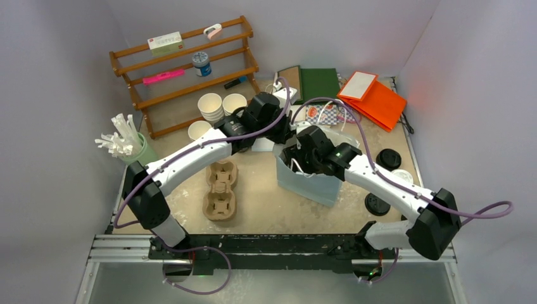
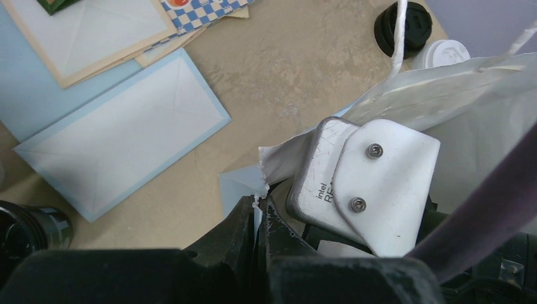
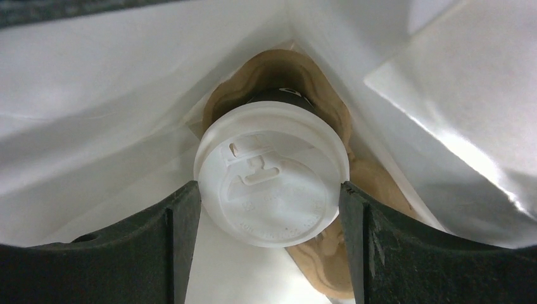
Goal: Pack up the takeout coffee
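The takeout coffee point(image 3: 271, 171), a cup under a round white lid, stands in a brown cardboard carrier point(image 3: 329, 247) at the bottom of the light blue paper bag point(image 1: 311, 183). My right gripper point(image 3: 271, 190) is down inside the bag point(image 3: 95, 95), and its two black fingers point(image 3: 183, 228) touch both sides of the lid. In the top view the right gripper point(image 1: 297, 158) is sunk into the bag's mouth. My left gripper point(image 2: 261, 204) is shut on the bag's torn top edge point(image 2: 278, 158) and holds it at the bag's far left corner point(image 1: 280, 140).
A cardboard cup carrier point(image 1: 220, 190) lies left of the bag. Stacked lidless cups point(image 1: 211, 104) and a straw holder point(image 1: 126, 144) stand at the far left before a wooden rack point(image 1: 183, 63). Black lids point(image 1: 388, 158) and a white lid point(image 1: 403, 175) lie right. Envelopes point(image 2: 126, 145) lie behind.
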Controlling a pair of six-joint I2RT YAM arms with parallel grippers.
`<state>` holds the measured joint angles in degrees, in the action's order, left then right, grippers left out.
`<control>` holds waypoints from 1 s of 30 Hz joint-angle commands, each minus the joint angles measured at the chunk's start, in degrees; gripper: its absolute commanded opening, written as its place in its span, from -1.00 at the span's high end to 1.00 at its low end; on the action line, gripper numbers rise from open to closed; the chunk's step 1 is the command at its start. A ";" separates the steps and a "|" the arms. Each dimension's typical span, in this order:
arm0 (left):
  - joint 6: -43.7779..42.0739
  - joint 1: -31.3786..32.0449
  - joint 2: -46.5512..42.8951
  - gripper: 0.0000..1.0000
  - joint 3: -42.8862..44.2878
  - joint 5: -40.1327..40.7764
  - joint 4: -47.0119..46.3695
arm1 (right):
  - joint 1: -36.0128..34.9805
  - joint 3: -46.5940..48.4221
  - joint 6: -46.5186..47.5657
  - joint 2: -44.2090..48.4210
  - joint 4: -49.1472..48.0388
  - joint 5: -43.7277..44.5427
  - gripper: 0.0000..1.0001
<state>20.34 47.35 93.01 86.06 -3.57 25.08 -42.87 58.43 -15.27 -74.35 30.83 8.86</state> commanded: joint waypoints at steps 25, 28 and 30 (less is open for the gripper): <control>0.45 -3.39 4.32 0.03 15.58 -9.20 22.57 | 1.65 -0.59 1.36 -6.14 0.33 -6.76 0.64; 0.92 -3.71 4.58 0.07 14.72 -10.62 22.22 | 1.65 -0.68 1.80 -6.90 0.06 -7.42 0.64; 1.00 -4.10 4.80 0.16 14.54 -11.00 22.20 | 1.64 -0.44 2.07 -8.04 0.51 -7.39 0.64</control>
<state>19.97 43.05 97.62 100.77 -8.67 46.48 -41.12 59.90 -13.58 -77.52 27.59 5.87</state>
